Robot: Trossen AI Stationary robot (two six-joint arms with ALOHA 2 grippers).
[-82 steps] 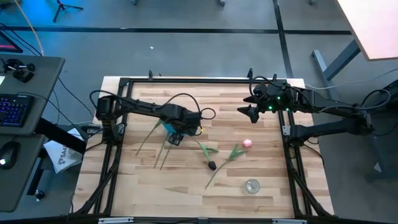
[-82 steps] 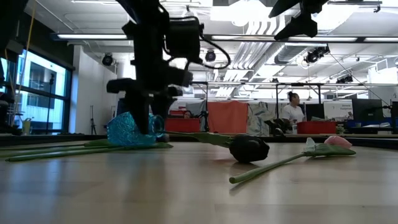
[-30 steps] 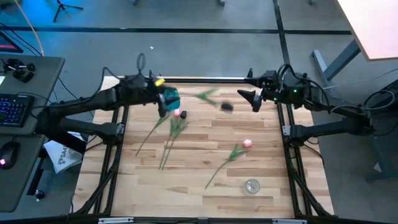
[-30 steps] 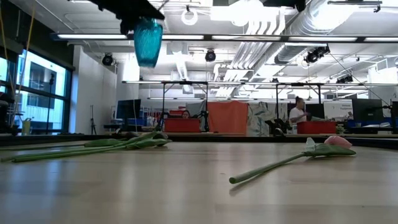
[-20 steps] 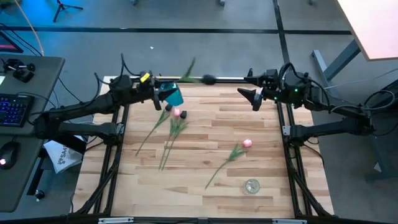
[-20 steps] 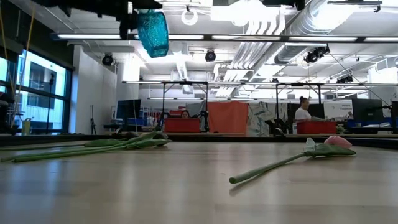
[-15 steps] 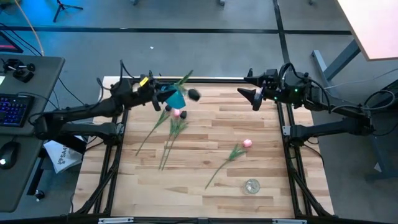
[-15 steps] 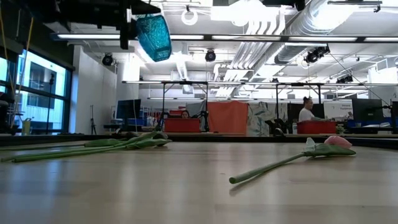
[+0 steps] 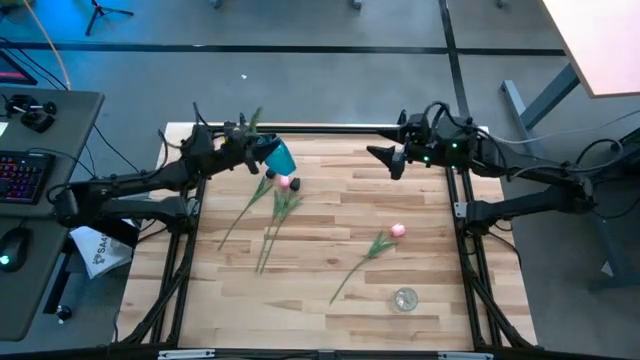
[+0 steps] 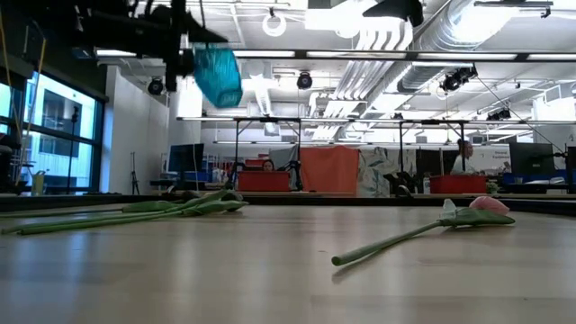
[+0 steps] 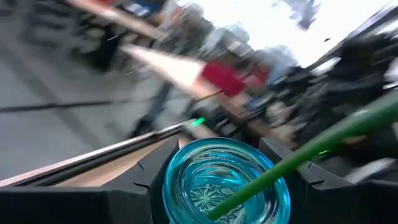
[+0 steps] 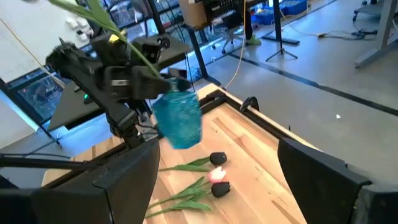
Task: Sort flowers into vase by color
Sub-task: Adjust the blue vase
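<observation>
1. Up off the table (image 9: pixel 430 290) since 2.7 seconds ago, the blue vase (image 9: pixel 279 155) now hangs tilted over the far left part of it, pinched in the left pincer (image 9: pixel 262 152), and the dark tulip that lay mid-table is gone from there.
2. One green stem (image 11: pixel 273 169) pokes out of the vase mouth in the left wrist view.
3. Beneath the vase lie three tulips (image 9: pixel 275 195) in a loose bunch, one pink and two dark heads close together, stems trailing toward the near left.
4. Well apart, a lone pink tulip (image 9: pixel 397 231) rests right of centre, and a small round glass object (image 9: pixel 405 298) sits beyond its stem end, near the front edge.
5. Right pincer (image 9: pixel 385 160) hovers at the far right, fingers spread, holding nothing.
</observation>
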